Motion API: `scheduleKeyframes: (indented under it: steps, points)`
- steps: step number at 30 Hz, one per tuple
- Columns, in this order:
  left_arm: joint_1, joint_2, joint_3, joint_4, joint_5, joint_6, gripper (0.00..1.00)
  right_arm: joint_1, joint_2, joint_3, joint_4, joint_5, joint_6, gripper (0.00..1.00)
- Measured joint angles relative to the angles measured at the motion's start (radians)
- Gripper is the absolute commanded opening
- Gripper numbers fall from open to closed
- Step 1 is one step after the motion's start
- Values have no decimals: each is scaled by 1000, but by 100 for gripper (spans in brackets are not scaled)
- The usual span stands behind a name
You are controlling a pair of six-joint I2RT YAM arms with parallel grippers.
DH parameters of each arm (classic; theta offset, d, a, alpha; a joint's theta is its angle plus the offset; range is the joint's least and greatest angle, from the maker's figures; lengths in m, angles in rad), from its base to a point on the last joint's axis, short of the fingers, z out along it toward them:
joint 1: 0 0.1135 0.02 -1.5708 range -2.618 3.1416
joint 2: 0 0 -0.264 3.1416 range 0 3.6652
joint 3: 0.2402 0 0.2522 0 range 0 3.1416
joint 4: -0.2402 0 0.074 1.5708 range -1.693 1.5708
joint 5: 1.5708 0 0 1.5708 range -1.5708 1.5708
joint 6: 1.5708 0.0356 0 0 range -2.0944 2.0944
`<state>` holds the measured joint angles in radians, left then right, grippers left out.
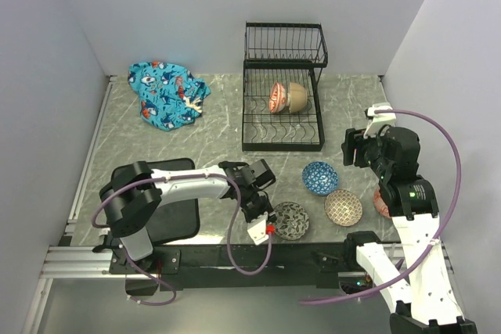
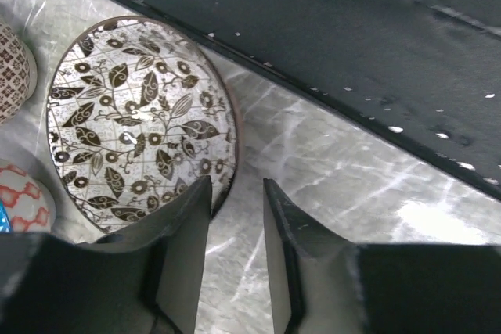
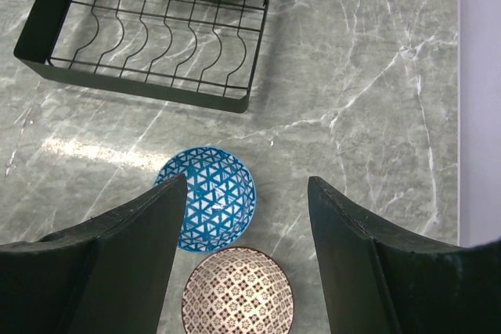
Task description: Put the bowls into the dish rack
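Round leaf-patterned bowl (image 2: 133, 115) at the near edge of the veined bench (image 2: 337, 170), rim straddled by the narrowly spread left pincer (image 2: 236, 184); right pincer (image 3: 247, 180) held wide apart, empty, above the blue triangle-patterned bowl (image 3: 210, 197).

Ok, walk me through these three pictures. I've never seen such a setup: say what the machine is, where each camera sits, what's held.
Two robot arms are bolted at the table's near edge, each ending in a two-finger pincer. One picture looks down from above; the other two come from cameras on the wrists. On the marble table stands a black wire dish rack holding a red-orange floral bowl and a cream bowl. Loose nearby: a blue bowl, a brown dotted bowl, a black-and-white bowl and a salmon bowl, plus a blue cloth. The left pincer straddles the black-and-white bowl's rim, not yet clamped; the right pincer hangs open near the blue bowl, holding nothing.
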<state>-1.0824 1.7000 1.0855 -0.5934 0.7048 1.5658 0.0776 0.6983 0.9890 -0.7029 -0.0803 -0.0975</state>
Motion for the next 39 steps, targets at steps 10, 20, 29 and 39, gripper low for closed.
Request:
scheduleKeyframes:
  steps: [10,20,29,39]
  points:
    - [-14,77,111,-18,-32,-16,1,0,7,0,-1,0,1,71]
    - [106,8,122,-83,-33,-206,1,-2,22,0,-1,0,3,71]
    - [353,-95,232,22,79,-683,1,-6,29,0,2,-3,17,71]
    - [596,-9,223,759,196,-1736,1,-48,63,10,7,-19,27,71]
